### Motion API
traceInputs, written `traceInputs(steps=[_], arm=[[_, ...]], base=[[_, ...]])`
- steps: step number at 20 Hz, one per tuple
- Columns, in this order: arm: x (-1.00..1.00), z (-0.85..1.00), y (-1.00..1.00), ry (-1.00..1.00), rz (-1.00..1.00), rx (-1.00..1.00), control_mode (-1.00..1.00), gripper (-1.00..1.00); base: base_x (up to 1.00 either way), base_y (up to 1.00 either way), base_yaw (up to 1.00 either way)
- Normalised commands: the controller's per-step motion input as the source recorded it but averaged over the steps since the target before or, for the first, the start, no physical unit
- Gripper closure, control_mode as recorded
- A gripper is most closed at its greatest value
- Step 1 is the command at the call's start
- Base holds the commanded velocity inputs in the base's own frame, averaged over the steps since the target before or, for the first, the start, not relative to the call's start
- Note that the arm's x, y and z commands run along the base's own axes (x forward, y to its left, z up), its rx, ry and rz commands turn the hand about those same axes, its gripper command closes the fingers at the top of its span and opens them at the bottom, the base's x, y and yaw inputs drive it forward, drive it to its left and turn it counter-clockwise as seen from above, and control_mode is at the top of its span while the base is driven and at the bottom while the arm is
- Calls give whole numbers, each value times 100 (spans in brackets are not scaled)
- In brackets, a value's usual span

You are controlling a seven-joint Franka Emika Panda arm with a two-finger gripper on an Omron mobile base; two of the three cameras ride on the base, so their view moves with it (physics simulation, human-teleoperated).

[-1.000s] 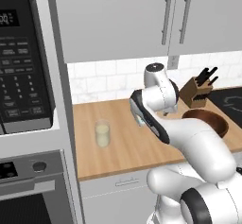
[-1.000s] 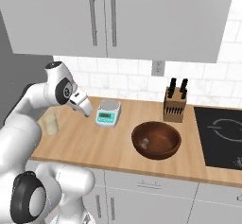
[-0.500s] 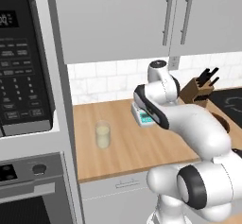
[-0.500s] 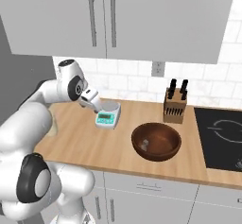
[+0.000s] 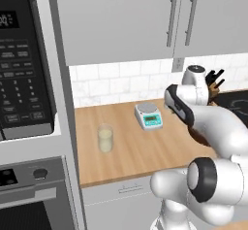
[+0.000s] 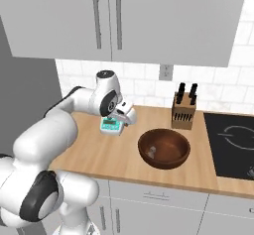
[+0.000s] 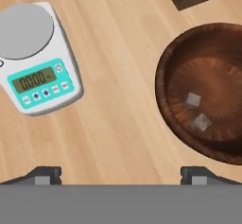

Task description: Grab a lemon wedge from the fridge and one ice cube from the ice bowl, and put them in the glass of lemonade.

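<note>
The glass of lemonade (image 5: 105,138) stands on the wooden counter, left of a white kitchen scale (image 5: 148,116). A brown wooden ice bowl (image 6: 163,147) sits right of the scale and holds two ice cubes (image 7: 192,100) on its floor. My gripper (image 6: 127,117) hangs above the counter between the scale (image 7: 35,62) and the bowl (image 7: 208,105), pointing down. In the hand view the gripper (image 7: 120,176) is open, with bare wood between its fingertips (image 7: 45,173). The fridge and the lemon wedge are out of view.
A knife block (image 6: 182,111) stands against the tiled wall behind the bowl. A black cooktop (image 6: 230,145) lies at the right end of the counter. A microwave (image 5: 22,64) over a wall oven (image 5: 34,195) closes the left end. Grey cupboards hang overhead.
My arm has swung right, from near the scale, towards the bowl. The gripper stayed open. The glass, scale and bowl have not moved.
</note>
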Motion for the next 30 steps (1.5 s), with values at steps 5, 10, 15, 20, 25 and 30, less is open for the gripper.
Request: traceInputs(steps=[5, 10, 15, 20, 25, 30], arm=[[0, -1, -80, 1, 9, 11, -100, -100], [0, 0, -81, 4, 9, 12, -100, -100], [0, -5, -99, 1, 7, 12, -100, -100], [0, -32, -63, 7, -3, 10, -100, -100], [6, -37, -3, 16, -10, 1, -100, -100], [29, -24, 27, 16, -11, 0, -100, -100]], base=[[0, 0, 0], [0, 0, 0], [0, 0, 0], [0, 0, 0], [0, 0, 0], [0, 0, 0]])
